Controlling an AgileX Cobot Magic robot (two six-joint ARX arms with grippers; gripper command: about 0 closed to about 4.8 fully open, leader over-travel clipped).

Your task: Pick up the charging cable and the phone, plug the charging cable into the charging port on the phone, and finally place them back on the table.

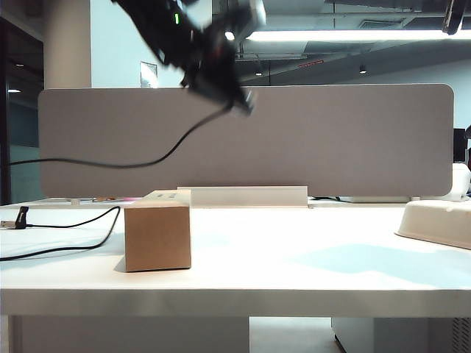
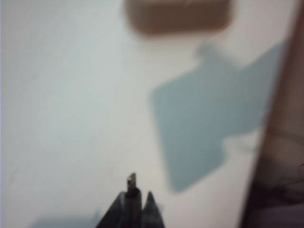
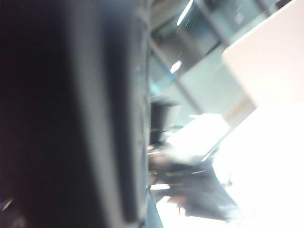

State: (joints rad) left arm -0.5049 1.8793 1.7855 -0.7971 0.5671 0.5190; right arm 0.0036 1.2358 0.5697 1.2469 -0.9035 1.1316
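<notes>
Left gripper (image 2: 133, 202) clamps long black charging cable (image 1: 158, 158) plug, raised | right gripper pinched, load unclear | plugging pending

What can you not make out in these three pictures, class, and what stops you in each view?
- Right wrist view: a big dark blurred slab fills the left half of the frame; whether it is the phone, and where its charging port is, cannot be told. The right gripper's jaws are not visible.
- Exterior view: the left gripper, raised above the table, is motion-blurred. The charging cable runs off the left edge.
- Left wrist view: the beige container is blurred and cropped.
</notes>
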